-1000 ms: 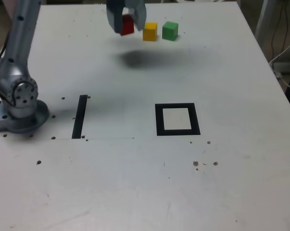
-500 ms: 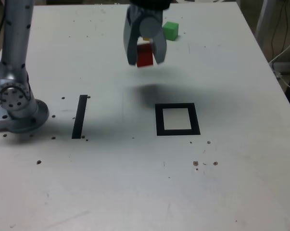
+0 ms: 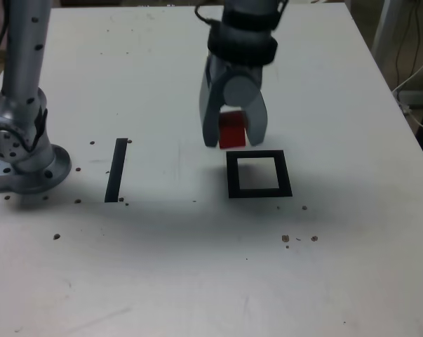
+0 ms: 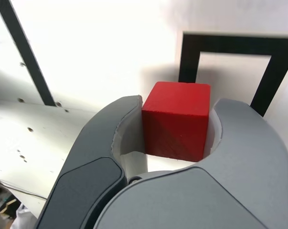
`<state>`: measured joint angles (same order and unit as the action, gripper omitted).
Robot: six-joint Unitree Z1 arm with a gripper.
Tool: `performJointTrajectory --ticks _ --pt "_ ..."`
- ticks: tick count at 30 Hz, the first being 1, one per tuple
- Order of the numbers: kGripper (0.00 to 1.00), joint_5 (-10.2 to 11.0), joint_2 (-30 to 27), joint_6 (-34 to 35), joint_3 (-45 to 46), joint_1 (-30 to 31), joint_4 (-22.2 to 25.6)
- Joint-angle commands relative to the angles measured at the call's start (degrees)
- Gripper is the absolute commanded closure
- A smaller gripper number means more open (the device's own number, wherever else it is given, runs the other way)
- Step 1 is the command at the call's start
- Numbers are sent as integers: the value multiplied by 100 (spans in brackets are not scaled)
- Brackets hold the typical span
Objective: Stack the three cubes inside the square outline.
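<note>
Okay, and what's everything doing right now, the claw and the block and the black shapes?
Gripper: shut on the red cube, above the table.
Red cube: held between the fingers, in the air.
Square outline: flat on the table, no cube inside.
Black strip: flat on the table.

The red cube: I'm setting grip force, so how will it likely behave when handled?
The red cube looks stiff: its edges stay straight between the claw's fingers. Its flat faces suggest it would slide rather than roll if pushed.
</note>
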<state>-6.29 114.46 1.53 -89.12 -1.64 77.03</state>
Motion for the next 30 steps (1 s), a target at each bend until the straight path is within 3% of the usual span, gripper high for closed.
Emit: performJointTrajectory --ticks 1,27,30 --pt "71 -43 113 43 -45 79 -89" --pt "70 -24 756 13 -152 191 -617" --pt "63 -14 776 -11 -132 193 -665"
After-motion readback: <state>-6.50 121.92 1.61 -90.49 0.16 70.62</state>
